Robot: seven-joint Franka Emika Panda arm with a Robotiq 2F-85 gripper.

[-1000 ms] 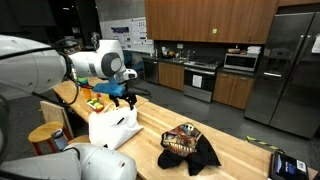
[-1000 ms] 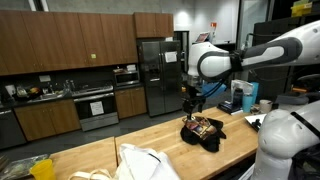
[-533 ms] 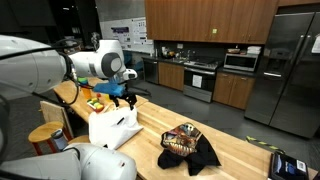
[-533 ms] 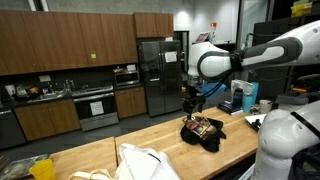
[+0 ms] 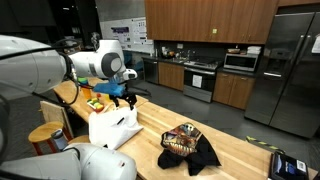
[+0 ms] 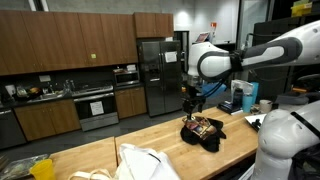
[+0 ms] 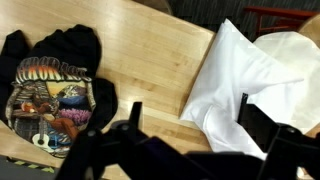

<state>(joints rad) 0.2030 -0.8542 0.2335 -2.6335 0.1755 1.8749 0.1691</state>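
My gripper [image 7: 190, 118] is open and empty, held well above a wooden countertop [image 7: 150, 60]. Below it, under the right finger, lies a crumpled white cloth [image 7: 235, 75]. A black T-shirt with a colourful print [image 7: 55, 90] lies bunched to the left of it. In both exterior views the gripper [image 5: 120, 95] [image 6: 191, 100] hangs above the counter, near the white cloth [image 5: 113, 128] [image 6: 140, 160] in one and above the black shirt [image 5: 187, 145] [image 6: 203, 131] in the other.
A bowl of fruit [image 5: 95, 103] sits on the counter behind the white cloth. A dark device [image 5: 288, 166] lies at the counter's far end. Kitchen cabinets, ovens and a steel fridge [image 6: 152, 70] stand behind. A round stool [image 5: 45, 135] stands beside the counter.
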